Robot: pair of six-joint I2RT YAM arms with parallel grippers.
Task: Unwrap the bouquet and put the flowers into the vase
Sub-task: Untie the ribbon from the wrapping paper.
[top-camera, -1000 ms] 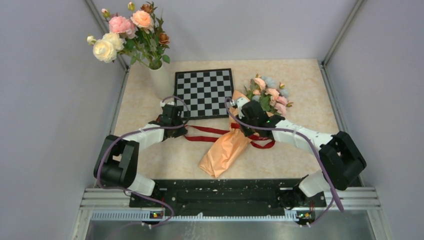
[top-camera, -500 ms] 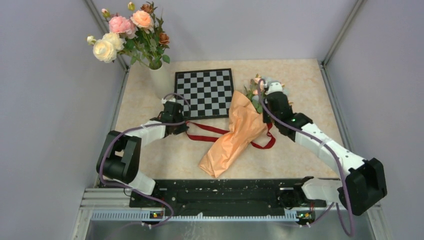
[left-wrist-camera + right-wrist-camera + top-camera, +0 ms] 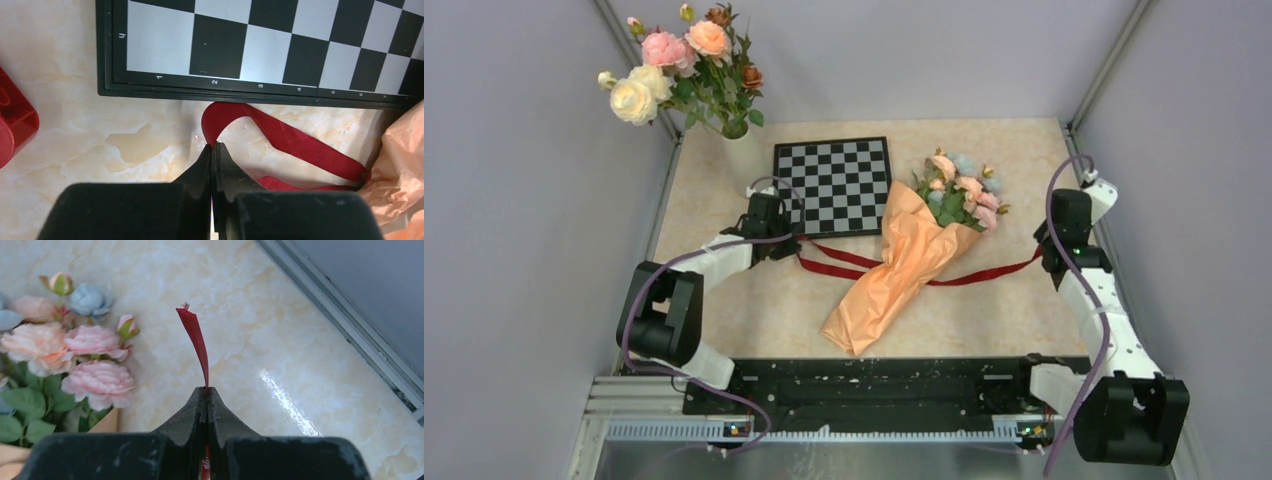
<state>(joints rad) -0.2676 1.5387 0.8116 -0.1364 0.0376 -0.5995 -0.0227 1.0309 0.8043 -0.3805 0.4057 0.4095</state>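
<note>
Pinching the dark red ribbon [image 3: 196, 335], the right gripper [image 3: 207, 389] has its jaws fully closed, with a short frayed end sticking out past the tips; it sits near the table's right edge, beside the wall rail. From there the ribbon runs in a fairly straight line left to the bouquet [image 3: 904, 270]. Left gripper [image 3: 213, 146] is also closed, tips meeting right on a bend of the ribbon's other end, looks pinched, just in front of the chessboard [image 3: 260, 45] near edge. The ribbon goes right from that bend to the crinkled peach paper [image 3: 405, 150]. The bouquet lies on its side mid-table [image 3: 754, 300], narrow end toward the arm bases, ribbon around its waist. The flowers [image 3: 959, 192], pink, peach and pale blue, are in the wide end, pointing to the far right, beside the chessboard. The white vase [image 3: 746, 160] stands upright at the far left corner, left of the chessboard, holding larger roses [image 3: 674, 60], well apart from the bouquet.
</note>
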